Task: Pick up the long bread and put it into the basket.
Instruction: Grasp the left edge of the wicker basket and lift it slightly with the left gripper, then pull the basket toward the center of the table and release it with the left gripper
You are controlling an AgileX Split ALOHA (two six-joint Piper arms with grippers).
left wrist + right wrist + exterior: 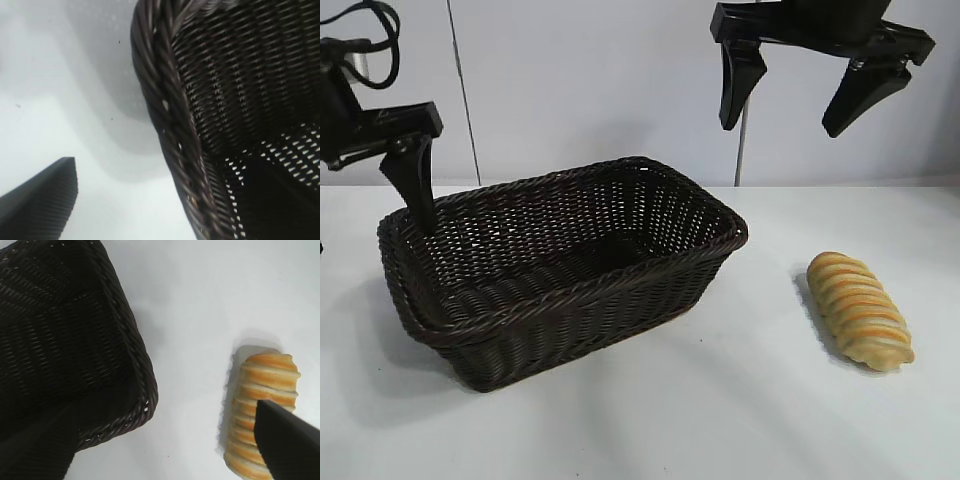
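The long bread lies on the white tabletop to the right of the basket, well apart from it, with its length running away from the camera and slightly toward the basket. We judge it light and somewhat soft, its ridged crust giving our fingers some purchase but likely to dent under a hard squeeze. The best hold looks to be across the middle, where it is widest and most even, with the fingers closing on its long flanks; the tapered ends would slip out.

Our right hand hangs high above the tabletop, roughly over the gap between basket and loaf, fingers spread wide and holding nothing. In the right wrist view one finger overlaps the loaf's near end, so a mostly downward reach should meet it.

Our left hand is at the basket's far left corner, also wide open and empty, one finger down by the braided rim.

There is bare tabletop all around the loaf. The basket's near wall slopes outward, so the carry must clear that rim before lowering into the empty interior.
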